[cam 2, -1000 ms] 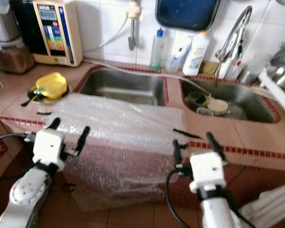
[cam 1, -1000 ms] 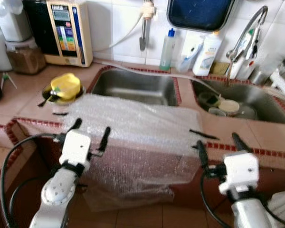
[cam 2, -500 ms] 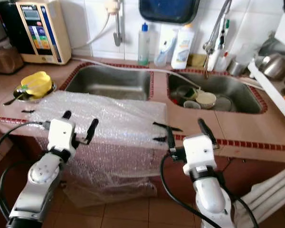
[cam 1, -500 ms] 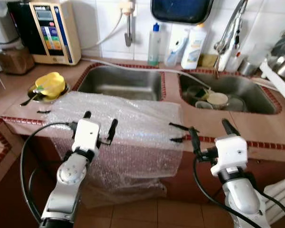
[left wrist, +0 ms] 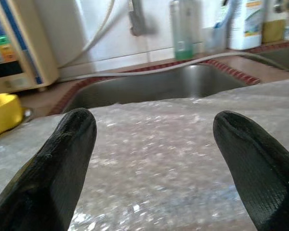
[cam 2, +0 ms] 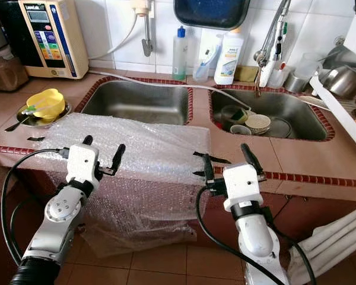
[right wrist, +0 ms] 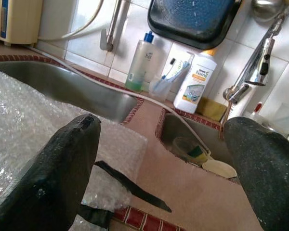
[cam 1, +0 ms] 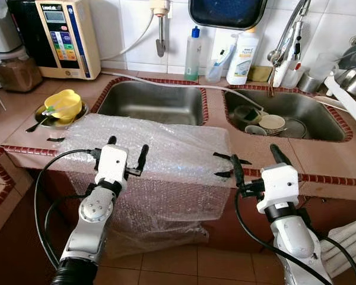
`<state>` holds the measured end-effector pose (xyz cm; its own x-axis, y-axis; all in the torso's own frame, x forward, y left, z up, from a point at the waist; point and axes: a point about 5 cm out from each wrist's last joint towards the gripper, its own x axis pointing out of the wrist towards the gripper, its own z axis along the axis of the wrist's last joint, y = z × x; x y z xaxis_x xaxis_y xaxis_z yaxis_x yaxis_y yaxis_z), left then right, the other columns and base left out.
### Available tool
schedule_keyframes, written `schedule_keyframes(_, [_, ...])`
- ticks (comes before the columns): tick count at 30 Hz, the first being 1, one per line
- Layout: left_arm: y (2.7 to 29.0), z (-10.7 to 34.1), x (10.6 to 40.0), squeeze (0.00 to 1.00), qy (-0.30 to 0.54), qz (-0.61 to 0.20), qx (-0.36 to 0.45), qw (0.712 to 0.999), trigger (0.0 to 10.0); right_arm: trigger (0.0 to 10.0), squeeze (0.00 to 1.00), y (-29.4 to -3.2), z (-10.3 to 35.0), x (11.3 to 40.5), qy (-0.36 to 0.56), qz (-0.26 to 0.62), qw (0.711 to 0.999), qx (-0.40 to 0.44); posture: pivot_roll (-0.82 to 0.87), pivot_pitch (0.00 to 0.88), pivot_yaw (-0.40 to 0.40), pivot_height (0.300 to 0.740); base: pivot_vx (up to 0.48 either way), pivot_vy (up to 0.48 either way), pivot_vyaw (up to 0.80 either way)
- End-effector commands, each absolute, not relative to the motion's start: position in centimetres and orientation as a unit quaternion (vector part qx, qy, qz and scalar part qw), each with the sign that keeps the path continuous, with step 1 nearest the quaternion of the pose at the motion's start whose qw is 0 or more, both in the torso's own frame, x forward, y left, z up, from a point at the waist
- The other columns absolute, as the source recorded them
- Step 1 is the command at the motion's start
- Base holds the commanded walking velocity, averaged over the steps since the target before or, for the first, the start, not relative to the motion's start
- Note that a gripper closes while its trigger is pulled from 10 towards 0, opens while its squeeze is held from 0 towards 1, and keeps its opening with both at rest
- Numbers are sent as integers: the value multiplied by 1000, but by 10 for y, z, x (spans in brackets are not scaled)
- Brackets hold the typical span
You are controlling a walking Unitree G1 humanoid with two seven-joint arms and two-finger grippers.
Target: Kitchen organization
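A sheet of bubble wrap [cam 1: 148,148] lies over the tiled counter's front edge and hangs down toward the floor, held by black tape strips [cam 1: 225,159]. My left gripper [cam 1: 127,153] stands open in front of its left part, fingers pointing at the wrap [left wrist: 154,159]. My right gripper [cam 1: 255,163] is open too, held at the counter edge just right of the wrap's taped corner [right wrist: 111,178]. Neither holds anything. A yellow bowl [cam 1: 65,105] with a spoon rests on the counter to the left.
Behind the wrap are two steel sinks, the left sink [cam 1: 151,104] bare, the right sink [cam 1: 296,119] holding cups and dishes. Soap bottles [cam 1: 240,50], a tap [cam 1: 288,41] and a water purifier [cam 1: 68,35] line the tiled wall. A white pleated cloth hangs at lower right.
The camera has shifted, bringing the counter more squarely into sight. Both arms have reached forward toward the counter edge; both grippers stay open.
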<state>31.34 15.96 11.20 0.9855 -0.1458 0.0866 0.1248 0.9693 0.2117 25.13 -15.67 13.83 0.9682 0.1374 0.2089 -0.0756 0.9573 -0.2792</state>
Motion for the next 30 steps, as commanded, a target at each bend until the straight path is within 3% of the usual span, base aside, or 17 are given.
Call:
schedule_keyframes(1, [166,115,316,0,-58,-53,104,991,10000,10000,0,-160,136,249,-112,42,984,-134,102,0,-9,740,0,0,0])
schedule_keyframes(11, [197,114,311,0,-56,-4,110,992,10000,10000,0,-175,129,225,-88,10,988,-124,93,0,-10,740,0,0,0])
schedule_keyframes(20, [192,113,311,0,-57,-11,108,993,10000,10000,0,-171,133,220,-88,26,986,-137,80,0,-9,740,0,0,0])
schedule_keyframes(30, [188,115,313,0,-59,-15,104,993,10000,10000,0,-168,133,218,-85,27,987,-135,74,0,-3,740,0,0,616])
